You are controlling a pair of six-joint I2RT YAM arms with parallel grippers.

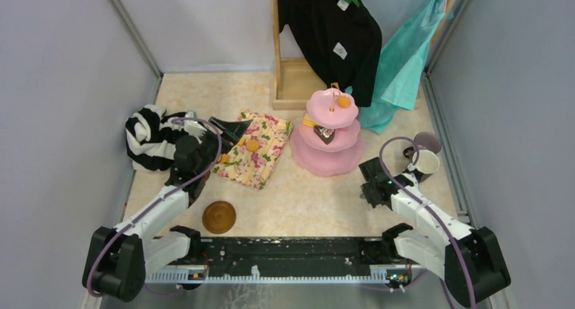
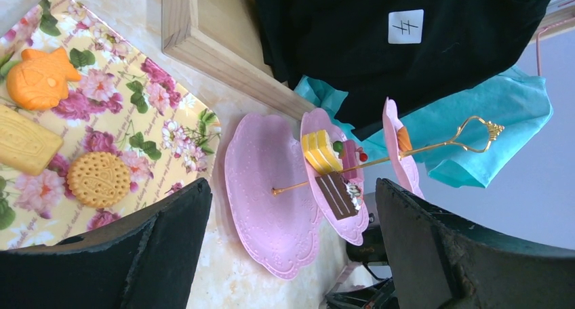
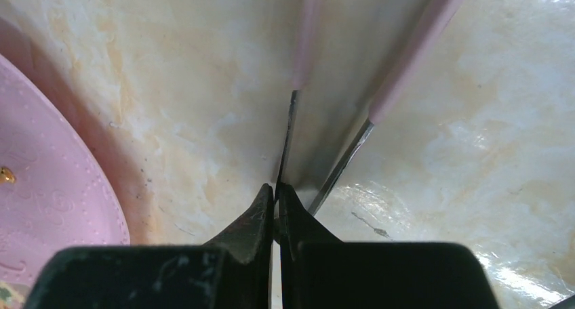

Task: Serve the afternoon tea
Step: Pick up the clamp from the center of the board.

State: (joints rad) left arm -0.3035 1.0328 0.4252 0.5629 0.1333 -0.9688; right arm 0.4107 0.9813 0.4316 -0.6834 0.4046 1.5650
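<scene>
Worktop carries everything. Pink three-tier cake stand stands upright at far centre; it looks rigid but top-heavy, so best taken by the gold loop handle or the bottom tier rim, not the thin middle tiers. Floral cloth lies flat, left of the stand, and is soft. Cream mug and lilac mug are together at far right; probably hard, smooth and breakable, grip at rim or handle. One brown saucer sits near centre-left, flat and low, so pinch its edge.

Toy pastries are small, light and likely stiff. Orange fish shape, yellow biscuit and round brown biscuit are on the cloth, while a yellow cake slice and a brown slice are on the middle tier. Two pink-handled utensils lie between stand and mugs; thin, slippery metal, hard to lift off flat.

Left arm is stretched forward, wrist rolled sideways. The left gripper hangs wide and empty over the left edge of the cloth, facing the stand. Right arm is bent, wrist pitched down low just beside the bottom tier. The right gripper is closed, apparently pinching the thin metal end of one utensil
</scene>
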